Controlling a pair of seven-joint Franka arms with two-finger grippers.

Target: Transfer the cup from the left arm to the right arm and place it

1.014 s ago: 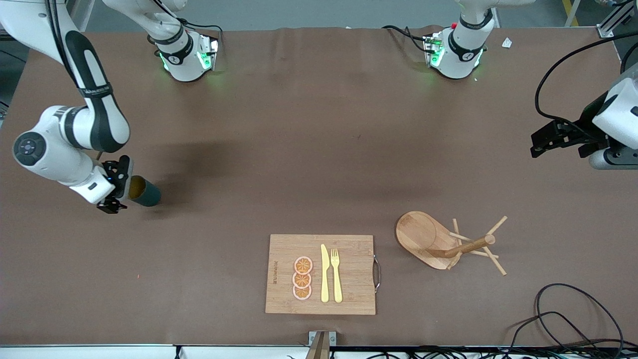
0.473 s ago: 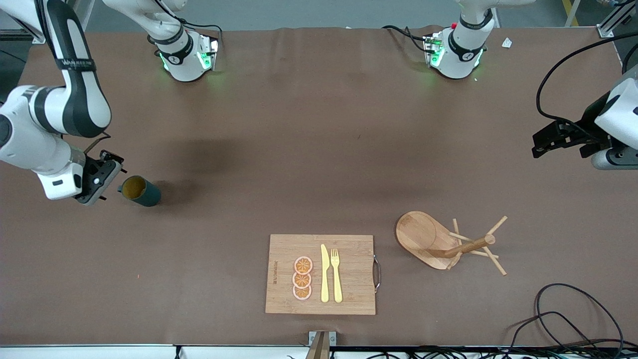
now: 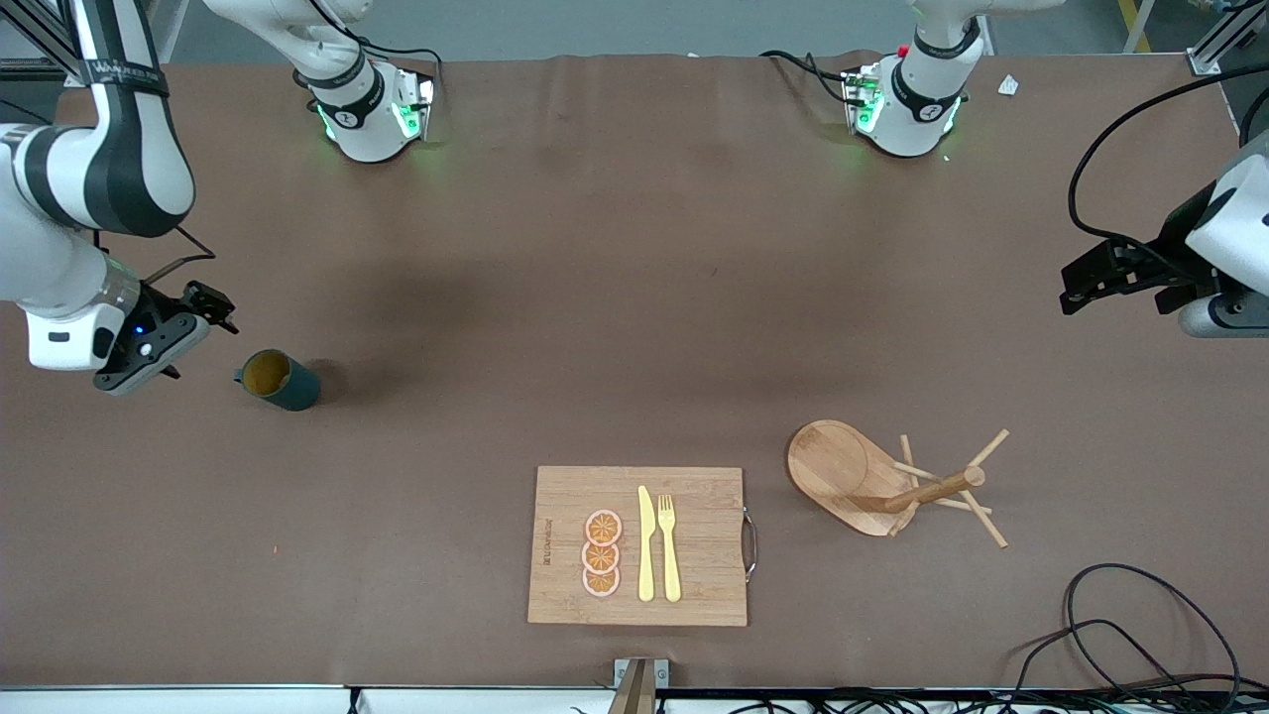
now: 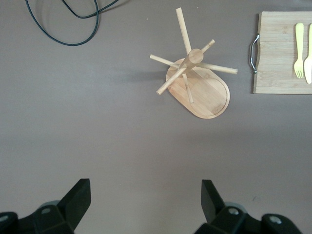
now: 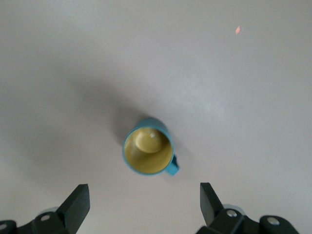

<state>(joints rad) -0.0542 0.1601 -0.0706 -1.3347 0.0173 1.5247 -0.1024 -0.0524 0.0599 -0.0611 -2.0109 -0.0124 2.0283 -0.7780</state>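
Note:
The cup (image 3: 278,380), a dark teal mug with a yellowish-brown inside, stands upright on the brown table toward the right arm's end, its handle facing the right gripper. In the right wrist view the cup (image 5: 147,152) shows from above, mouth up. My right gripper (image 3: 195,337) is open and empty, apart from the cup and raised beside it; its jaws (image 5: 144,195) stand wide apart. My left gripper (image 3: 1076,286) waits open and empty in the air at the left arm's end of the table; its wrist view shows the mug rack and part of the cutting board.
A wooden cutting board (image 3: 694,496) with orange slices, a yellow knife and a yellow fork lies near the front camera's edge. A wooden mug rack (image 3: 843,466) with pegs stands beside it, toward the left arm's end. Black cables (image 3: 1140,615) lie at that corner.
My right gripper has drawn back and up from the cup toward the table's end. The cup stays on the table. The left arm has barely moved.

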